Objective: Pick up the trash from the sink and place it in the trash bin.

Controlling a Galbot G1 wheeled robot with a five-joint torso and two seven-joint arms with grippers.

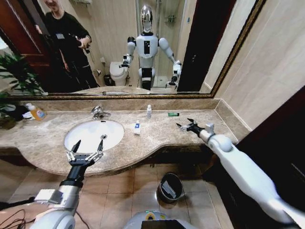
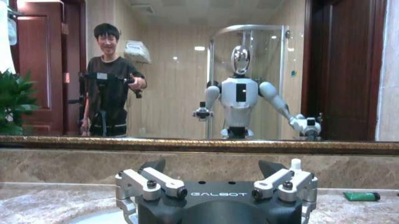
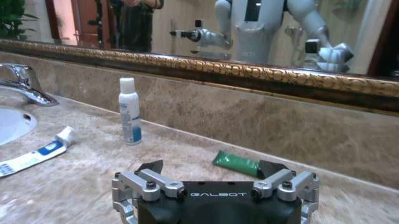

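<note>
The oval white sink [image 1: 86,136] with its chrome tap [image 1: 99,112] has nothing but its drain showing in the basin. On the counter to the right of it lie a white tube with a blue label [image 1: 137,127], a small upright white bottle [image 1: 148,111] and a green piece [image 1: 173,114]. My left gripper [image 1: 86,151] hangs open over the sink's near rim. My right gripper [image 1: 186,125] stands open above the counter, right of the tube and just in front of the green piece [image 3: 237,163]. The right wrist view shows the bottle [image 3: 130,111] and tube [image 3: 37,153]. The trash bin [image 1: 170,186] sits on the floor below the counter.
A yellow bottle with an orange label [image 1: 36,112] and a plant [image 1: 14,76] stand at the counter's far left. A mirror in a gold frame [image 1: 143,97] runs along the back wall. A side wall [image 1: 267,81] closes off the counter on the right.
</note>
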